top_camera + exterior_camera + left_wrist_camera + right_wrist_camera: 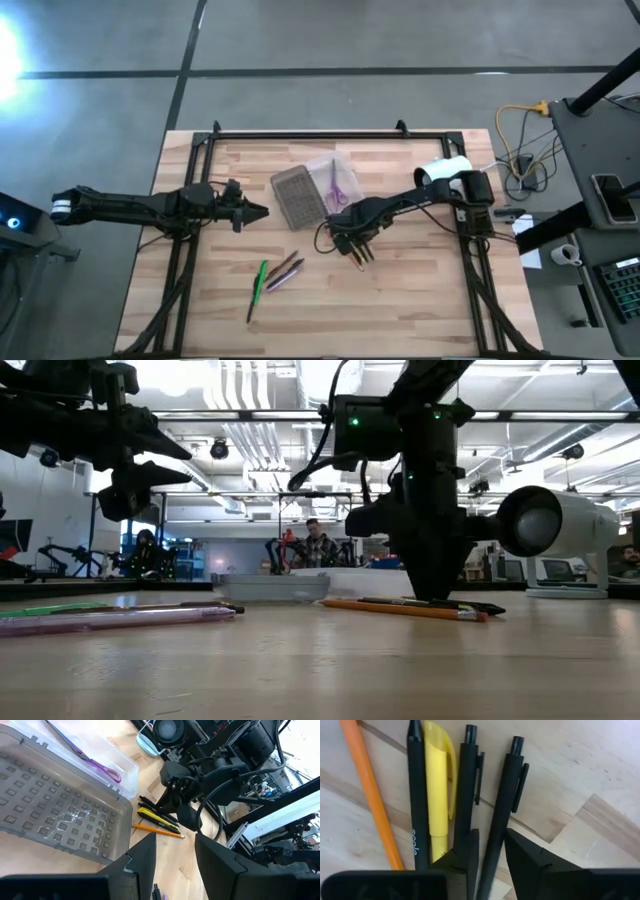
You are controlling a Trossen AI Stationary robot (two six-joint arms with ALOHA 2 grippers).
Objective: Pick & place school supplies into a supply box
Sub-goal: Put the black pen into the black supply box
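Note:
The supply box [296,196] lies open at the table's middle, with its grey ribbed half [55,815] toward the left arm and its clear half [338,178] beside it. The purple-handled scissors [95,762] lie in the clear half. An orange pencil [372,795], a yellow pen [439,785] and black pens [416,795] lie side by side on the table under my right gripper [356,245], which points down and is closing on one black pen. My left gripper [262,211] hovers open, just left of the box. A green pen [258,283] and several others [285,270] lie nearer the table's near edge. My right gripper [491,850] has a black pen's barrel [499,820] between its two fingers, below the clip. The fingers come from above, pointing down, one on each side of the barrel. The pen lies flat on the table among the others, and one finger [467,852] also overlaps the neighbouring black pen.
A white cylindrical device [445,170] stands at the table's far right, beside the right arm's base. Black frame rails [310,135] run along the far edge and down both sides. Bare wood shows near the table's near edge [400,310]. People sit in the room behind [318,547].

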